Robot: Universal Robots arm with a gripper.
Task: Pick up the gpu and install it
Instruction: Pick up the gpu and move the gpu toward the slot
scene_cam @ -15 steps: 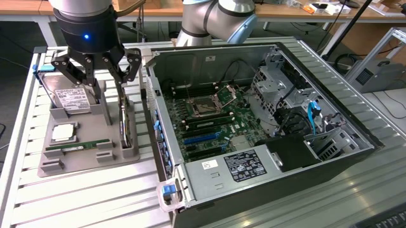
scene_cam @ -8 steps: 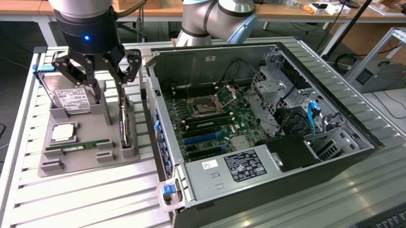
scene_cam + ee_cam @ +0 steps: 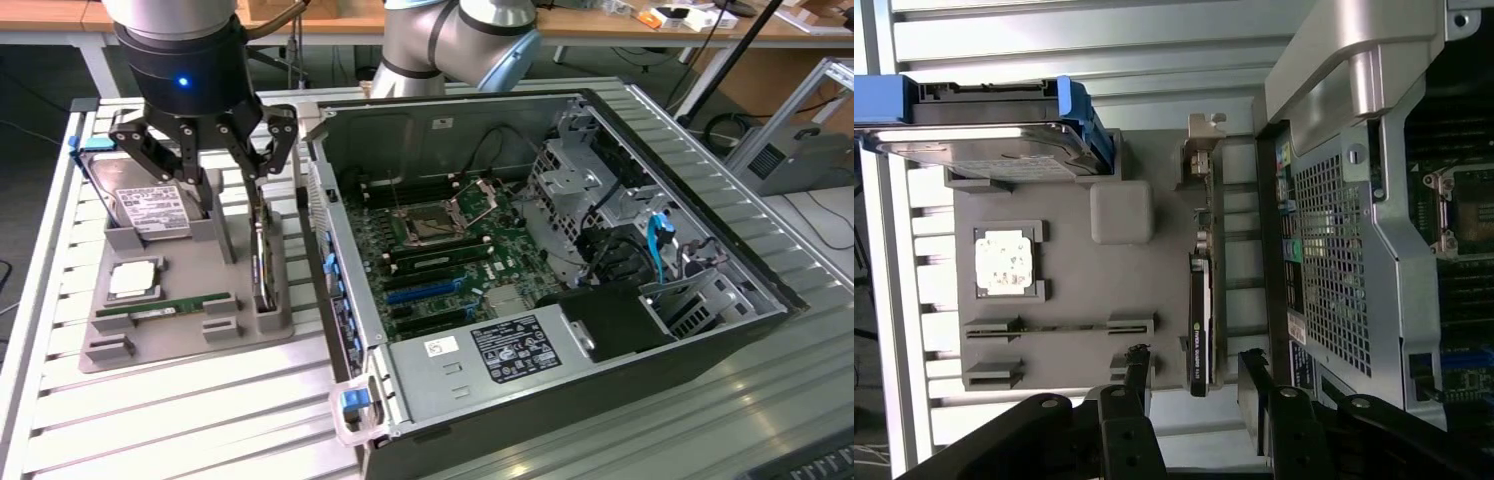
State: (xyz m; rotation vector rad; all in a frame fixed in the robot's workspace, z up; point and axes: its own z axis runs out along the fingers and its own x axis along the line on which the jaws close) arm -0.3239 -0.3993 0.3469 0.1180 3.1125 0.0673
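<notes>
Released hand hovers above the gpu, slotted upright at 3 o'clock in the holder, easing a straddling grasp.

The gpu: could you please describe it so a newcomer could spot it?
Beside the open computer case sits a grey tray. The gpu stands on edge along the tray's side nearest the case. Unlike the white-labelled hard drive and narrow RAM stick, it is black-faced.

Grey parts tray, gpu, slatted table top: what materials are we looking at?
Flat grey parts tray: matte, uniform grey, moulded sockets; likely plastic, perhaps printed. Thin gpu: glossy black cooler edge, probably plastic; pale metal-looking bracket at one end. Silver slatted table top: brushed sheen, ribbed profiles; looks like aluminium.
</notes>
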